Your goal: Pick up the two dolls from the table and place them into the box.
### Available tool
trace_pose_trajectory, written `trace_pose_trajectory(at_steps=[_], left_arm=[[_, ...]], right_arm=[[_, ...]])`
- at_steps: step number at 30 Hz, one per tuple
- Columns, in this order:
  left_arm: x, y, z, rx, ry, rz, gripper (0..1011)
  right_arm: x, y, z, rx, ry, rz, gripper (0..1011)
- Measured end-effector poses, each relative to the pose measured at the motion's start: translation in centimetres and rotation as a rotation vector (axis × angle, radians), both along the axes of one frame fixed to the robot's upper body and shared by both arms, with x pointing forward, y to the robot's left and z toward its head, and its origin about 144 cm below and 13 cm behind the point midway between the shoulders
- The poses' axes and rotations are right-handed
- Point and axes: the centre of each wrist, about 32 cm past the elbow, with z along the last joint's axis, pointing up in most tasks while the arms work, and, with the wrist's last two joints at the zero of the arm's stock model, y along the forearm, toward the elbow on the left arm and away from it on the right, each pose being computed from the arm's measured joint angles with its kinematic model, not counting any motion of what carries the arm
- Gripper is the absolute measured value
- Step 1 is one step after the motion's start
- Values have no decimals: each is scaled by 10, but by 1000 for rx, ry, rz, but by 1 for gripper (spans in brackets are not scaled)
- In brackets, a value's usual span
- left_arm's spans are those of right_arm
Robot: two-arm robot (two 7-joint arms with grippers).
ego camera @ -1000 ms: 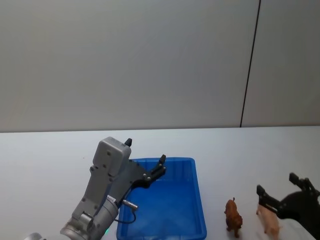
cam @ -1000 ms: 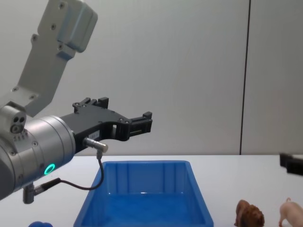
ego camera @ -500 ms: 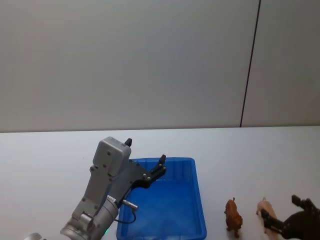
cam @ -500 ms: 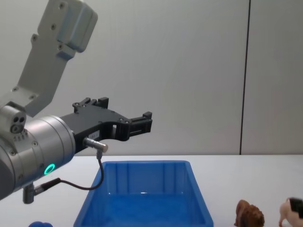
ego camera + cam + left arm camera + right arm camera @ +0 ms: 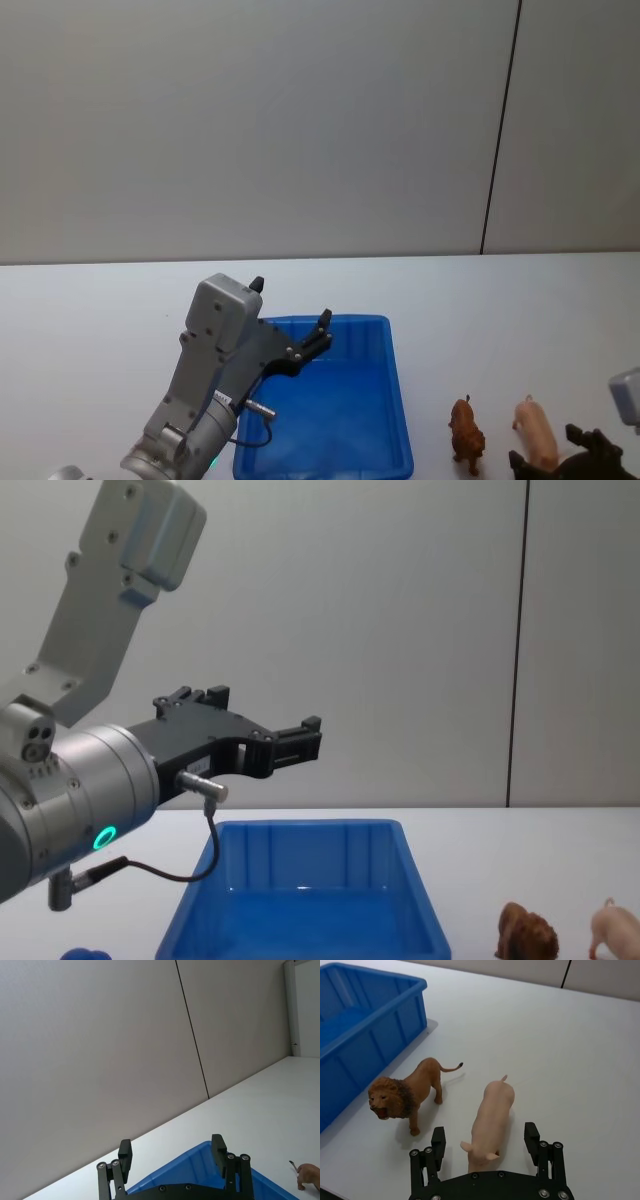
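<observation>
The blue box (image 5: 398, 400) sits on the white table (image 5: 90, 320), and to its right the two dolls stand side by side. The brown lion (image 5: 466, 434) is nearer the box than the pink pig (image 5: 537, 432). In the right wrist view my right gripper (image 5: 485, 1139) is open, low over the table, with its fingers (image 5: 438, 1144) either side of the pig's (image 5: 492, 1105) head end, not touching it. The lion (image 5: 410, 1092) stands just beside it. My left gripper (image 5: 291, 302) hangs open and empty above the box's (image 5: 305, 900) far left part.
A grey wall with a dark vertical seam (image 5: 500, 130) rises behind the table. A small blue rounded thing (image 5: 80, 952) shows at the chest view's lower left edge. Bare tabletop lies beyond and to the right of the dolls.
My right gripper has dropped and drawn back toward me, from above the pig to its near end, leaving the chest view. The left arm and both dolls have not moved.
</observation>
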Motion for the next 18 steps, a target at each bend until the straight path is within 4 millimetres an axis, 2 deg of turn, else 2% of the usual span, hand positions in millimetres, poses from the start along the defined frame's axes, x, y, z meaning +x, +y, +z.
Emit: trace_pose_trajectory(at_steps=[3, 8, 14, 15, 18], left_arm=[[0, 0, 0, 0, 0, 0, 1001], [0, 0, 0, 0, 0, 0, 1001], [0, 0, 0, 0, 0, 0, 1001], [0, 0, 0, 0, 0, 0, 1001], [0, 0, 0, 0, 0, 0, 1001]], right_arm=[[2, 2, -3, 1, 18, 0, 948], [6, 5, -7, 5, 39, -3, 831], [9, 8, -10, 5, 47, -14, 644], [9, 9, -10, 4, 46, -15, 579], [10, 10, -10, 2, 41, -19, 503]])
